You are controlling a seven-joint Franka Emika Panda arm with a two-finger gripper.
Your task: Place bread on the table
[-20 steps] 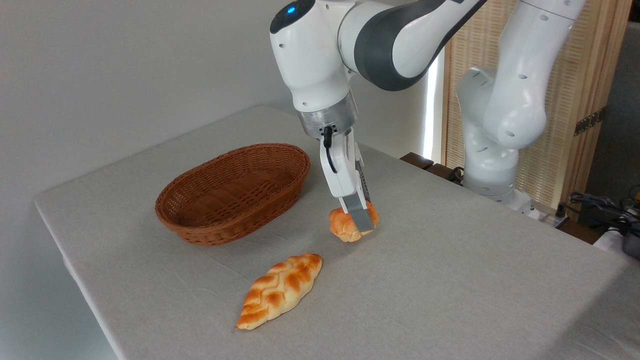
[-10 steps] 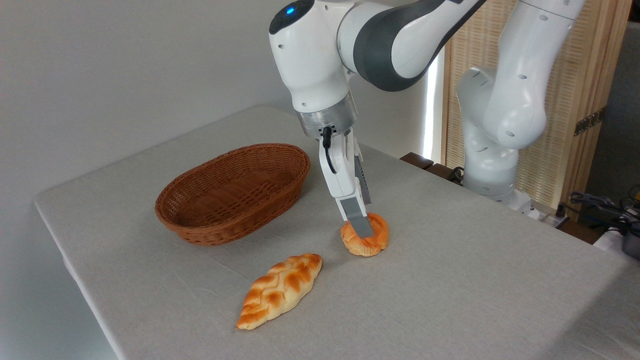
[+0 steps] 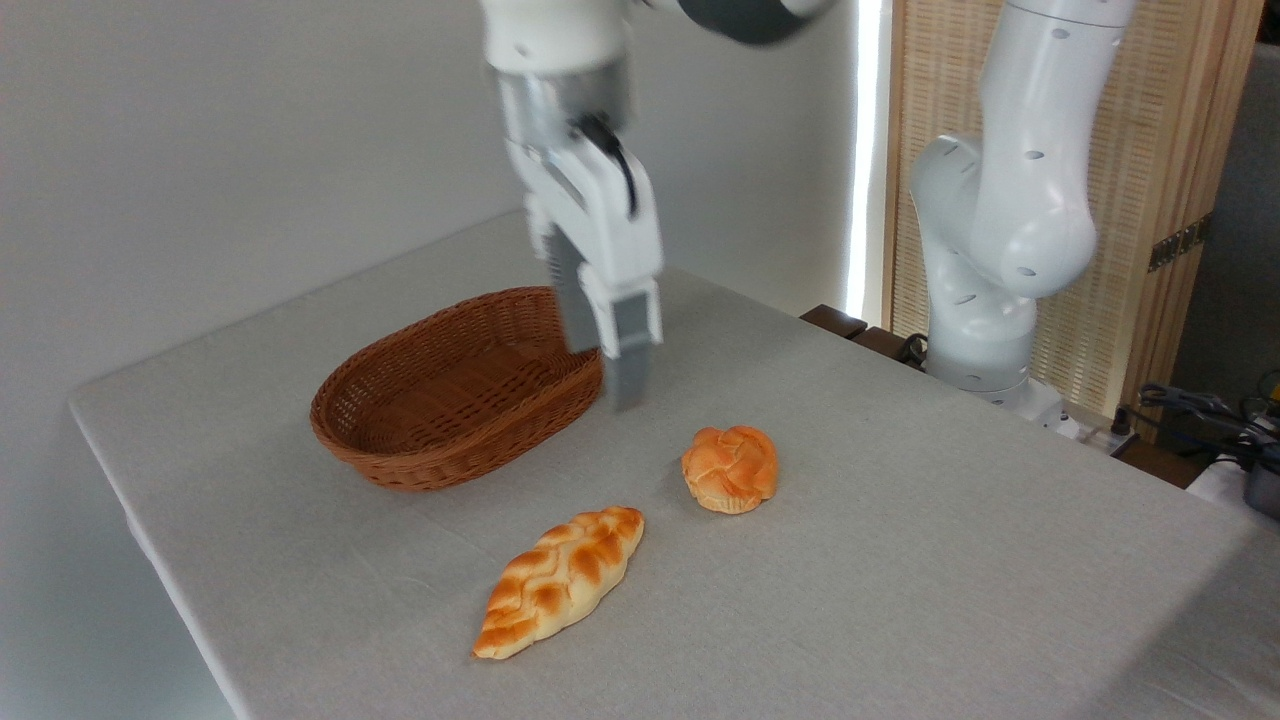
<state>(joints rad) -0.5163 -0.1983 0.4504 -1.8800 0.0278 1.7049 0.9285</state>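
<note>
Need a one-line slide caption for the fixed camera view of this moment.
Round braided bun sits on the grey table beside a braided loaf; empty gripper hangs above, near the wicker basket.

The gripper (image 3: 605, 365) has released the bread (image 3: 730, 468), risen, and shifted left over the basket (image 3: 440, 440) rim. The bread now rests flat on the table (image 3: 900, 540), knot upward.

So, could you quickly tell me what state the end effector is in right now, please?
End effector: holding nothing, raised beside the basket; it is fully open. The bread rests on the table.
</note>
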